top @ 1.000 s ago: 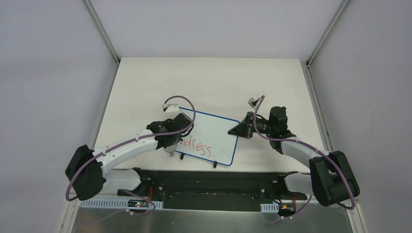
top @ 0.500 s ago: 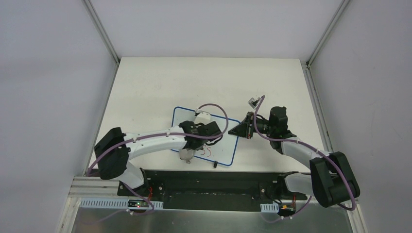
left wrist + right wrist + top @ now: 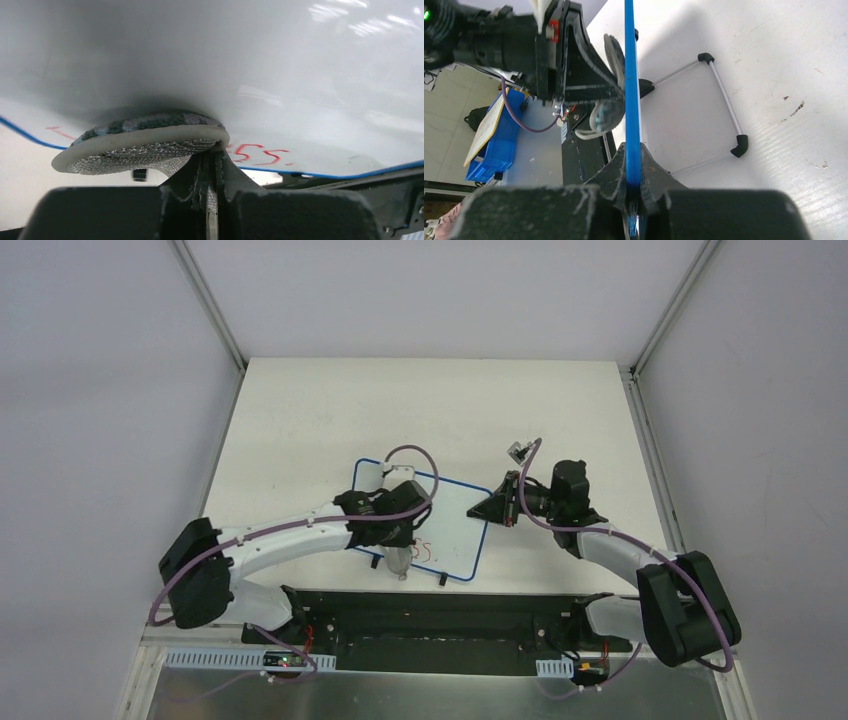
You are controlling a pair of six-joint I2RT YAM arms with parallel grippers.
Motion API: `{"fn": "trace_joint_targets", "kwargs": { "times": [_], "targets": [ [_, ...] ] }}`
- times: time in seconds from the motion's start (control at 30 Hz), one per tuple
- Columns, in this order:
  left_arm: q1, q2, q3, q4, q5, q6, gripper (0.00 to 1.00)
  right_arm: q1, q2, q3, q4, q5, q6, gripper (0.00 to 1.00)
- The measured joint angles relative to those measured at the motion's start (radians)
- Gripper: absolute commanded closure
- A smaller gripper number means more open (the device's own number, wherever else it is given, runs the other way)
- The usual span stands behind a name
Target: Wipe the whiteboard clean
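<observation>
A small blue-framed whiteboard (image 3: 450,525) stands tilted on the table. Red letters "ss." (image 3: 425,551) show near its lower edge; they also show in the left wrist view (image 3: 257,153). My left gripper (image 3: 398,558) is shut on a grey woven eraser pad (image 3: 142,142), which presses flat against the board (image 3: 250,65) just left of the red letters. My right gripper (image 3: 497,506) is shut on the board's blue right edge (image 3: 631,100) and holds it. The eraser pad (image 3: 610,75) shows beyond the board's edge in the right wrist view.
The board's wire stand with black feet (image 3: 739,145) rests on the white table (image 3: 420,410). A black rail (image 3: 430,615) runs along the near table edge. A blue bin (image 3: 494,145) sits off the table.
My left gripper swept the eraser right along the red writing. Most of the word is gone; only the last letters remain. The right arm has not moved.
</observation>
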Motion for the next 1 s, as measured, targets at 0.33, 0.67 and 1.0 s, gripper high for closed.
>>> {"fn": "trace_joint_targets", "kwargs": {
  "times": [0.33, 0.67, 1.0],
  "targets": [
    [0.243, -0.224, -0.198, 0.063, 0.075, -0.041, 1.0, 0.013, 0.0, 0.0, 0.004, 0.022, 0.005, 1.0],
    [0.426, -0.233, -0.207, 0.07, 0.237, -0.05, 1.0, 0.014, 0.0, 0.0, 0.004, 0.035, 0.01, 1.0],
    [0.585, -0.225, -0.221, 0.082, 0.403, -0.069, 1.0, 0.015, 0.0, 0.0, 0.003, 0.037, 0.013, 1.0]
  ]
}}
